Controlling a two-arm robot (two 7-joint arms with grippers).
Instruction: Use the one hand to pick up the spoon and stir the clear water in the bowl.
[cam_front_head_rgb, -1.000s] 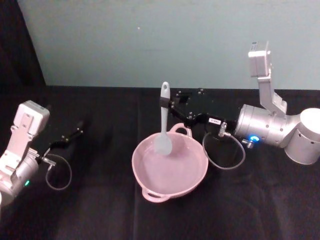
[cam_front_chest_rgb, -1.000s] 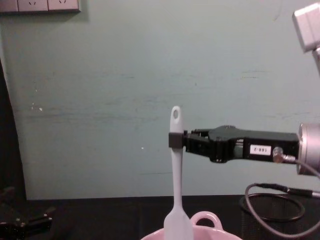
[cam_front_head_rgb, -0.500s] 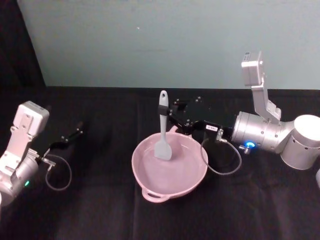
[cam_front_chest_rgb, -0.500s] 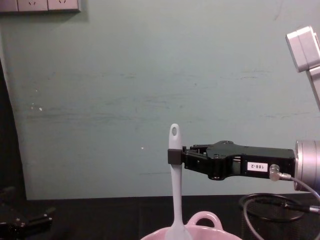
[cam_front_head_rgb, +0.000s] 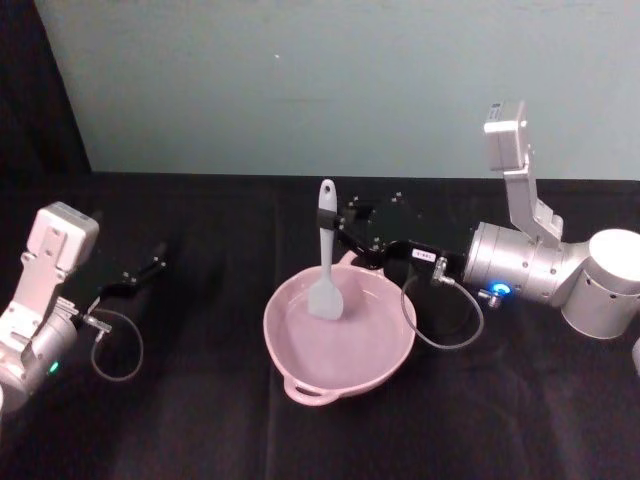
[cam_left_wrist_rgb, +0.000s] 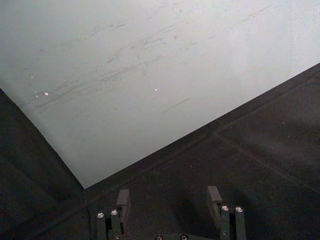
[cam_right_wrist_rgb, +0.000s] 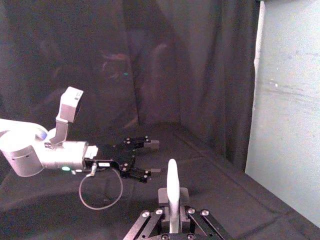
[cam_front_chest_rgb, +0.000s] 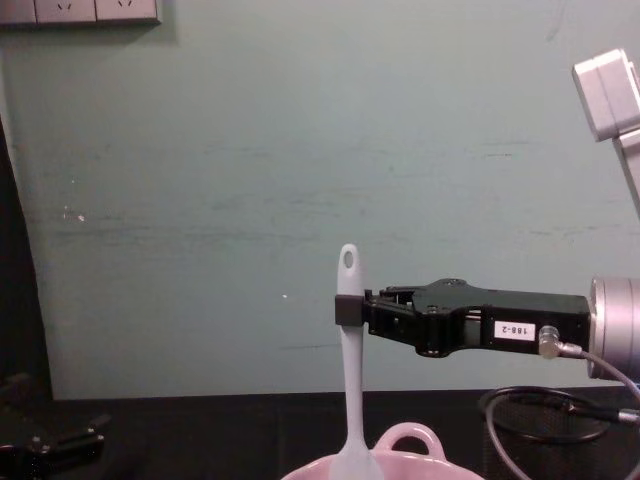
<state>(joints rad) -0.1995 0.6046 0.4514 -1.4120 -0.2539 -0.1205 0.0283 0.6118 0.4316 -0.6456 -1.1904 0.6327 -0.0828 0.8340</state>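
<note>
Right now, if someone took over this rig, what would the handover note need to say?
Right gripper: fingers shut on the spoon, high on its handle, holding it upright over the bowl.
Left gripper: open, parked low at the left of the table, well apart from the bowl.
The spoon's blade is down inside the bowl's rim; I cannot tell whether it touches the water.
Done: spoon picked up and brought to the bowl.
Left: stir the water.
</note>
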